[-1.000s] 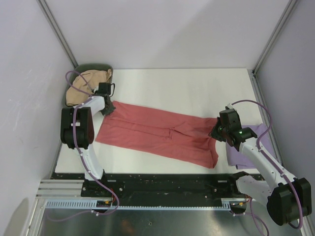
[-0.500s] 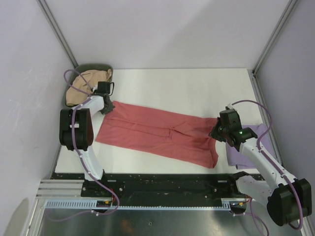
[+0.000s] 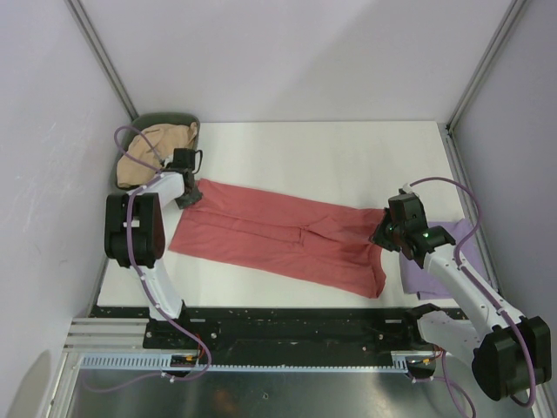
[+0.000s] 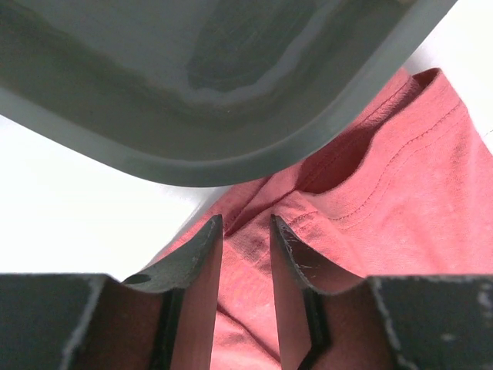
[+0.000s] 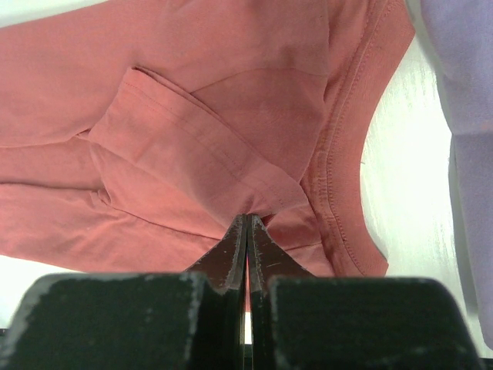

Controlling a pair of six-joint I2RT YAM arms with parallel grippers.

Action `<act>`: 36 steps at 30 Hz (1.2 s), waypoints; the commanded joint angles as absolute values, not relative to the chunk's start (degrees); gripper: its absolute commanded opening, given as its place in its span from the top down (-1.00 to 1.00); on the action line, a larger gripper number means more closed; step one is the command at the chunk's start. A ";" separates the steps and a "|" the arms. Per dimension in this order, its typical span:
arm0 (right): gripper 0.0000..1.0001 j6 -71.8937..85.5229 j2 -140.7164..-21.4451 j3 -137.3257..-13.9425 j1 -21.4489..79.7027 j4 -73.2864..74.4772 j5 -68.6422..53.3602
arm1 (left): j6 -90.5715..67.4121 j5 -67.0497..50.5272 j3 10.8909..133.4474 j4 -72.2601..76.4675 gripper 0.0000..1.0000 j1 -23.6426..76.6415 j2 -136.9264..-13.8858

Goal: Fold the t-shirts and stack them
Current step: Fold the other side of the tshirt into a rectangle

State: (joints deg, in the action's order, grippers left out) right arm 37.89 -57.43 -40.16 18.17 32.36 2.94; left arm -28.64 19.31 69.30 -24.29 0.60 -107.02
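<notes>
A salmon-red t-shirt (image 3: 278, 235), folded into a long strip, lies slantwise across the white table (image 3: 331, 157). My left gripper (image 3: 189, 193) hovers over its far-left corner beside the bin. In the left wrist view this gripper (image 4: 245, 223) is open by a narrow gap above the red cloth (image 4: 385, 208), gripping nothing. My right gripper (image 3: 379, 235) is at the strip's right end, and in the right wrist view it (image 5: 246, 220) is shut on a fold of the red shirt (image 5: 192, 100) near the collar. A pale lavender t-shirt (image 3: 435, 274) lies under the right arm. A tan-beige t-shirt (image 3: 152, 152) sits bunched in the bin.
The dark green oval bin (image 3: 165, 119) stands at the far-left corner; its rim (image 4: 231, 116) hangs just above my left fingers. Lavender cloth (image 5: 470, 116) lies just right of the red collar. Booth walls close in on three sides.
My left gripper's jaws have parted and let go of the red shirt's corner. The right arm and the shirts have not moved.
</notes>
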 commanded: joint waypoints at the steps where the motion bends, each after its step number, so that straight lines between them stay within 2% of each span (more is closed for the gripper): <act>1: 1.00 37.81 -56.30 -40.17 18.46 32.43 3.32 | -28.95 20.77 69.41 -24.07 0.29 0.18 -105.45; 7: 1.00 37.88 -56.06 -40.16 18.46 32.32 3.26 | -29.57 20.42 69.44 -24.04 0.33 0.18 -105.99; 11: 1.00 37.88 -55.84 -40.17 18.46 32.42 3.25 | -30.12 20.05 69.62 -24.07 0.42 0.18 -106.31; 17: 1.00 37.84 -55.65 -40.17 18.46 32.39 3.33 | -30.23 19.86 70.41 -24.05 0.87 0.18 -106.44; 19: 1.00 37.76 -55.55 -40.21 18.46 32.36 3.34 | -30.01 19.99 70.86 -24.07 0.97 0.18 -106.15; 36: 1.00 38.55 -51.06 -41.66 18.52 36.91 4.04 | -29.81 27.51 71.85 -26.06 1.00 0.18 -100.10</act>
State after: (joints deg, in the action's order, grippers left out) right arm 37.93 -52.86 -40.16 18.17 34.79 3.03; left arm -29.69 22.57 70.19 -25.71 0.60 -104.18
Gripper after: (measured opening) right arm 0.009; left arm 0.003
